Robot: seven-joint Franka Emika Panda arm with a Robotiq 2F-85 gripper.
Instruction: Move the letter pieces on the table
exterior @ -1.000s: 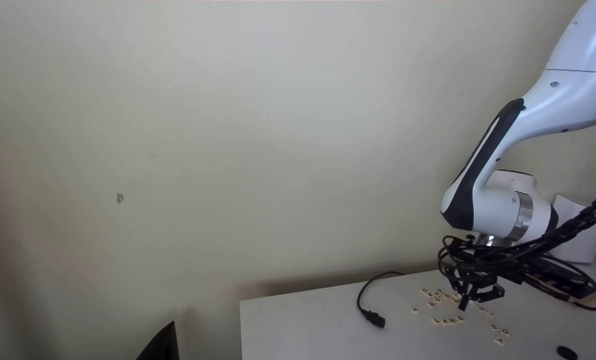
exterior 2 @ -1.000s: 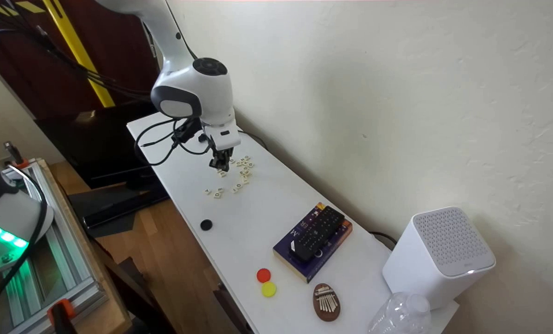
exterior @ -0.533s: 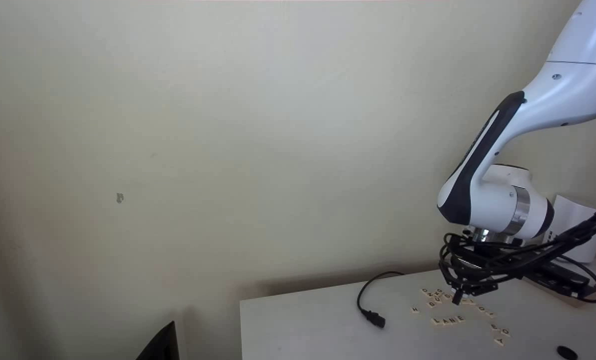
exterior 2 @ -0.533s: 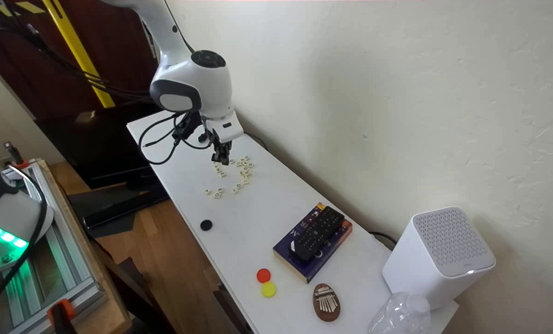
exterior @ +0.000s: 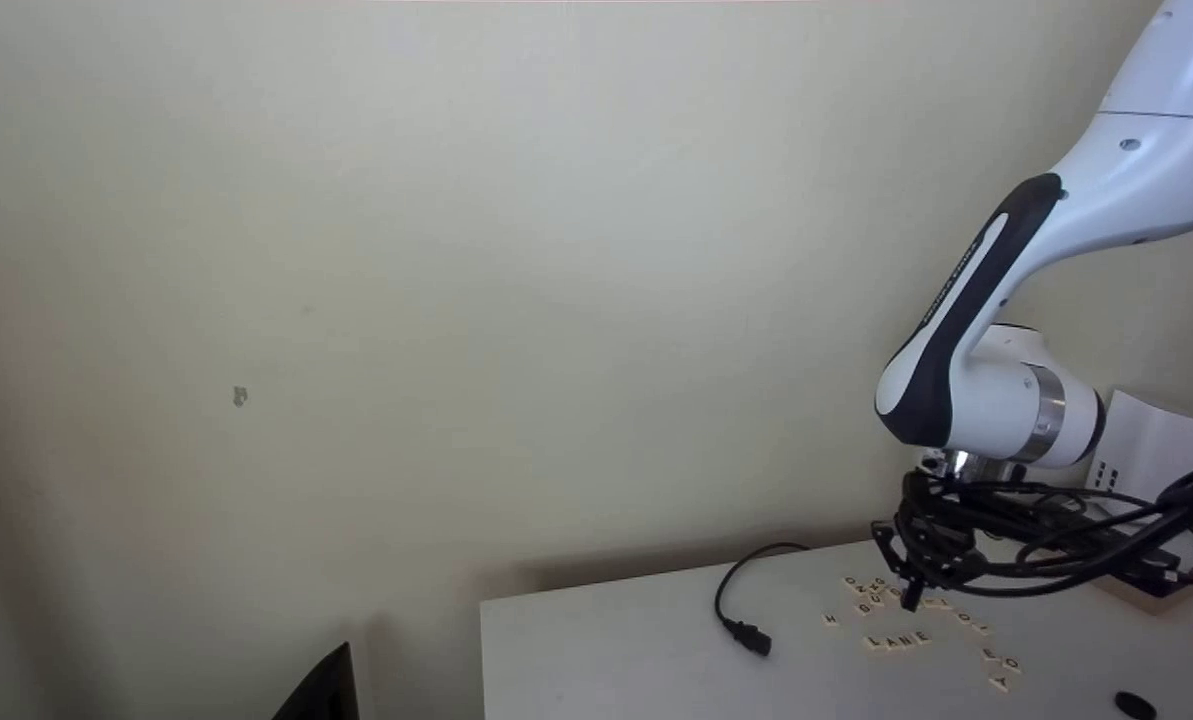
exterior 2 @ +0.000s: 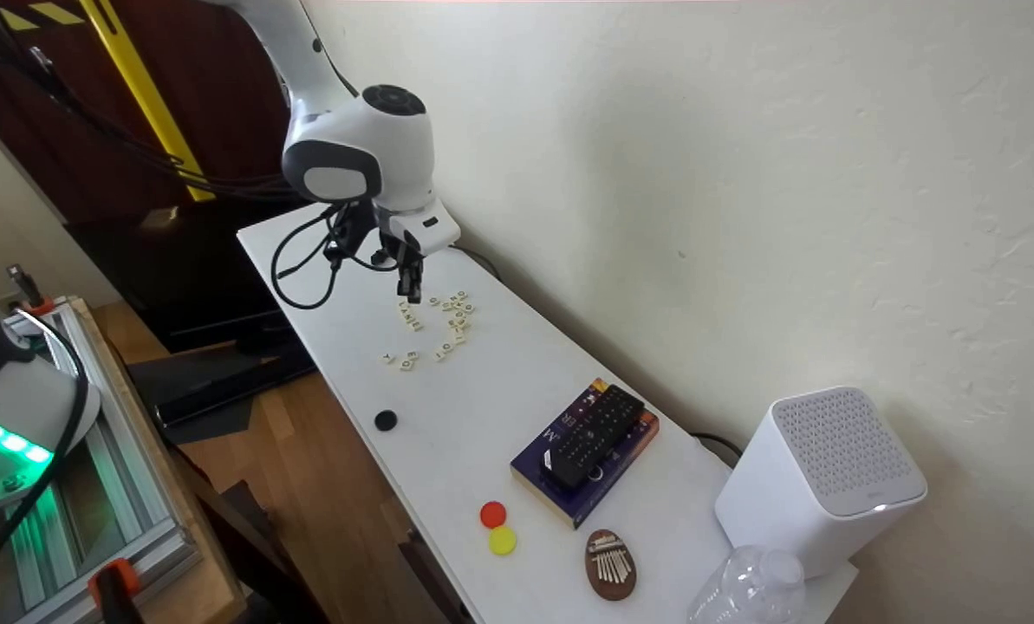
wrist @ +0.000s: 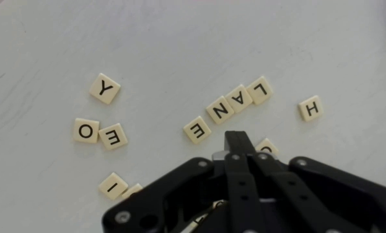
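Pale beige letter pieces lie scattered on the white table [exterior 2: 473, 433]. In the wrist view, the pieces L [wrist: 259, 90], A [wrist: 239, 98] and N [wrist: 220, 110] touch in a slanted row. A piece E [wrist: 197, 129] is just apart from its end. H [wrist: 310, 108] lies alone to the right, Y [wrist: 104, 88] to the left, with O [wrist: 85, 130] and another E [wrist: 113, 136] below Y. My black gripper [wrist: 236, 137] hangs over the pieces, its fingertips together with nothing between them. It covers part of several pieces. Both exterior views show it above the table.
A black cable [exterior: 746, 637] lies toward the table's end. Farther along are a black disc [exterior 2: 386, 420], a book [exterior 2: 538, 464] under a remote [exterior 2: 599, 433], red [exterior 2: 493, 515] and yellow [exterior 2: 503, 541] discs, a thumb piano [exterior 2: 610, 565], a bottle [exterior 2: 751, 589] and a white box [exterior 2: 846, 451].
My gripper has risen slightly and turned about its axis, and the looped cables have swung with it. More of the letter pieces show from under it. The pieces look unmoved.
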